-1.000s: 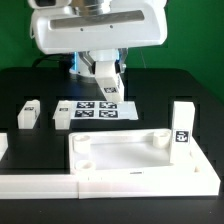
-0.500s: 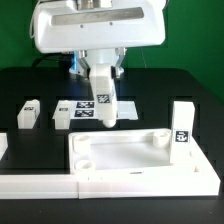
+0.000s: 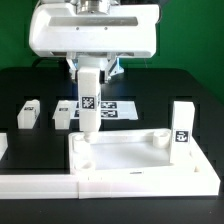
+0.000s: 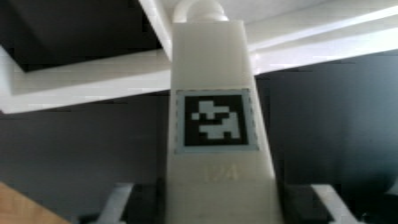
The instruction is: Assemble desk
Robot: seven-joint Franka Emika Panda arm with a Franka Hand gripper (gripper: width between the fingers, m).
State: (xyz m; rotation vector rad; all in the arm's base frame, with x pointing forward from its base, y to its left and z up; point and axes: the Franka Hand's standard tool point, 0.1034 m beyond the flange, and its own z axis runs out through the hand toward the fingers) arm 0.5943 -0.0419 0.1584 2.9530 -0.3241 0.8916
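The black tabletop [image 3: 180, 85] is seen spread across the exterior view, with the arm's white housing [image 3: 95, 35] filling the upper centre. The desk top [image 3: 140, 172], a white rimmed tray, is laid low in the frame, centre to right, and a white border strip [image 3: 35, 185] is set just beside it at lower left. The marker board [image 3: 112, 108] is glimpsed flat at mid-frame. One leg [image 3: 88, 105] is held upright by the end effector [image 3: 88, 70], which is clamped on its upper part. Its foot is hung at the tray's back corner on the exterior view's left, and contact cannot be told. A second leg [image 3: 182, 125] is stood upright at the tray's right end. A third leg [image 3: 28, 114] and a fourth leg [image 3: 62, 115] are lying at mid-left. In the wrist view the held leg's tag [image 4: 217, 118] is seen square on, with fingers [image 4: 128, 205] at either side.
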